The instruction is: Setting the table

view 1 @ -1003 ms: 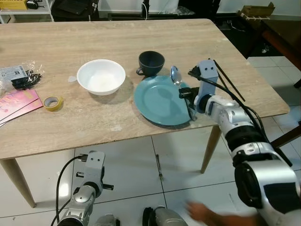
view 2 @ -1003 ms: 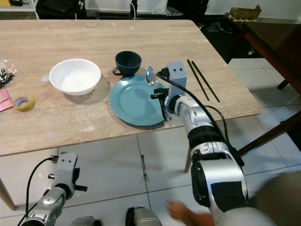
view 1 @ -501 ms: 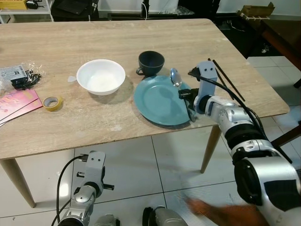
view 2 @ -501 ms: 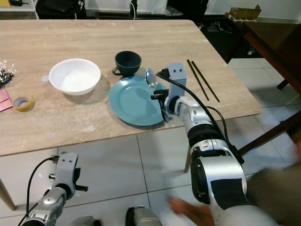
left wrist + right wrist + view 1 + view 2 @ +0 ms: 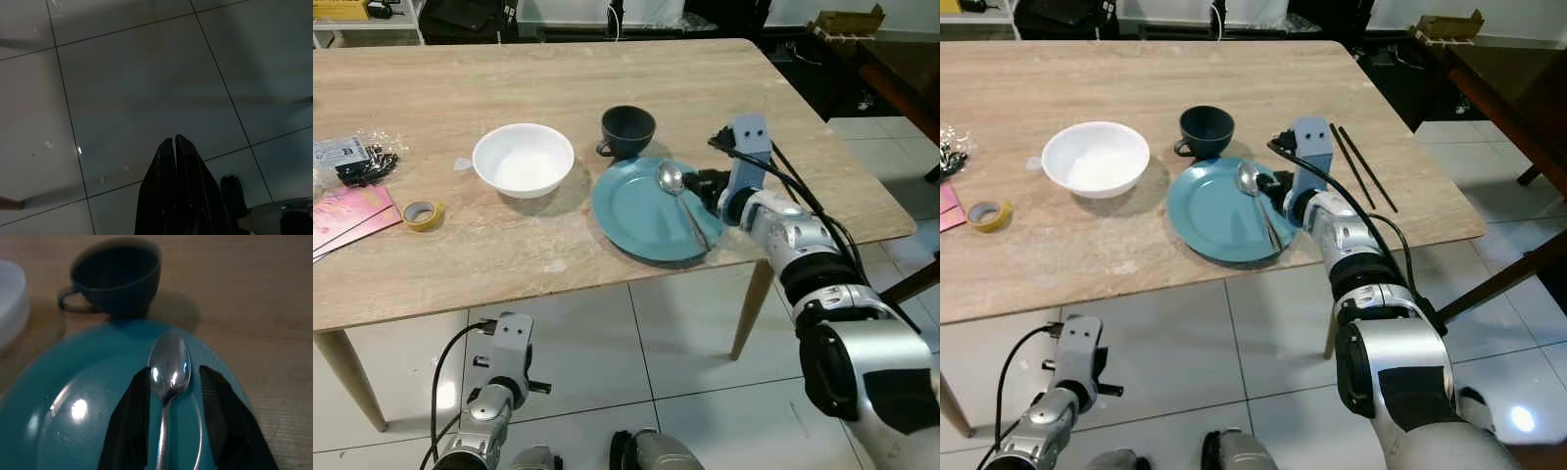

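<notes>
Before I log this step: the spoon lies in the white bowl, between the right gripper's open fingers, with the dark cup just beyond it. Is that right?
Not quite. The spoon lies on the teal plate, not in the white bowl, as the right wrist view shows. The rest holds: it sits between the open fingers of the right gripper, with the dark cup just beyond.

No legible text, brand, number or sign in any view. The packet in clear wrap (image 5: 350, 157) at the far left of the table (image 5: 509, 69) carries a pale label with dark print, too small and blurred to read. The pink sheets (image 5: 347, 217) just near of it show no readable marks. The cardboard box (image 5: 847, 22) at far right shows no readable lettering.
</notes>
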### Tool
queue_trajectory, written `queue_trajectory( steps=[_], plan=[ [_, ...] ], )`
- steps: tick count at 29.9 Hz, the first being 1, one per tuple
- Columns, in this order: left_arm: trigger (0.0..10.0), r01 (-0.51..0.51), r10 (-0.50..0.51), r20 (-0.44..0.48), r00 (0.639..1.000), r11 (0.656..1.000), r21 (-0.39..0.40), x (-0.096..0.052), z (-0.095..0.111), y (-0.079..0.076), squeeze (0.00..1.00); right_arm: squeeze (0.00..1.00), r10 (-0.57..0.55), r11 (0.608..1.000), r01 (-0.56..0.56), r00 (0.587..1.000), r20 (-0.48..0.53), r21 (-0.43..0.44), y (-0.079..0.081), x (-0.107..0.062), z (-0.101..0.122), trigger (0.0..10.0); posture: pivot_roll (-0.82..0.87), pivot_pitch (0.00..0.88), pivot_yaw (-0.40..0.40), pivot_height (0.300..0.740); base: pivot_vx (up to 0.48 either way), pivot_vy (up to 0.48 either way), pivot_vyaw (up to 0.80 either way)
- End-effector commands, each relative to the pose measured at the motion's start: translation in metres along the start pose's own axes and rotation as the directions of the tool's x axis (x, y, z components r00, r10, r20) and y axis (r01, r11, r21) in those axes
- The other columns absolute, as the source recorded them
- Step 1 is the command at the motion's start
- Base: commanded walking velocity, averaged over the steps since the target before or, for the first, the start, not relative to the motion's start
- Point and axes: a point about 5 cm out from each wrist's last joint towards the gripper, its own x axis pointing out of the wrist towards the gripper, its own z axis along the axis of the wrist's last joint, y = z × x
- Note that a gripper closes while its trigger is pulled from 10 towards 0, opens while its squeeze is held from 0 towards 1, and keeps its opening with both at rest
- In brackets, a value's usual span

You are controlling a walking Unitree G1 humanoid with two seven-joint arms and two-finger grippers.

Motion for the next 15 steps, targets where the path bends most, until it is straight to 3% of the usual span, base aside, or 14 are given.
queue_trajectory(
  steps=[1, 3, 9, 12, 13, 15],
  plan=[
    [10.0, 0.000, 0.000, -0.021, 1.000, 1.000, -0.003, -0.002, -0.006, -0.001, 0.00, 0.00, -0.003, 0.999, -0.006, 0.988, 0.155, 0.054, -0.004, -0.004, 0.022, 10.0, 0.06, 0.078, -0.054, 0.740, 0.000, 0.000, 0.00],
    [10.0, -0.003, 0.003, -0.014, 1.000, 1.000, -0.006, -0.002, -0.005, 0.000, 0.00, 0.00, 0.019, 0.996, -0.043, 0.964, 0.265, 0.084, -0.007, -0.010, 0.034, 10.0, 0.06, 0.074, -0.053, 0.740, 0.000, 0.000, 0.00],
    [10.0, 0.008, -0.008, -0.017, 1.000, 1.000, 0.003, -0.003, -0.006, 0.002, 0.00, 0.00, 0.134, 0.975, -0.187, 0.923, 0.360, 0.117, -0.004, -0.034, 0.028, 10.0, 0.05, 0.069, -0.040, 0.740, 0.000, 0.000, 0.00],
    [10.0, 0.016, -0.015, -0.025, 1.000, 1.000, 0.012, -0.003, -0.007, 0.003, 0.00, 0.00, 0.203, 0.946, -0.283, 0.895, 0.398, 0.155, 0.000, -0.048, 0.024, 10.0, 0.05, 0.067, -0.037, 0.740, 0.000, 0.000, 0.00],
    [10.0, 0.018, -0.018, -0.026, 1.000, 1.000, 0.013, -0.003, -0.006, 0.003, 0.00, 0.00, 0.285, 0.904, -0.389, 0.857, 0.430, 0.176, 0.005, -0.064, 0.021, 10.0, 0.05, 0.067, -0.035, 0.740, 0.000, 0.000, 0.00],
    [10.0, 0.023, -0.022, -0.026, 0.999, 1.000, 0.011, -0.002, -0.006, 0.003, 0.00, 0.00, 0.347, 0.870, -0.460, 0.825, 0.445, 0.175, 0.010, -0.076, 0.018, 10.0, 0.05, 0.067, -0.035, 0.740, 0.000, 0.000, 0.00]
  ],
)
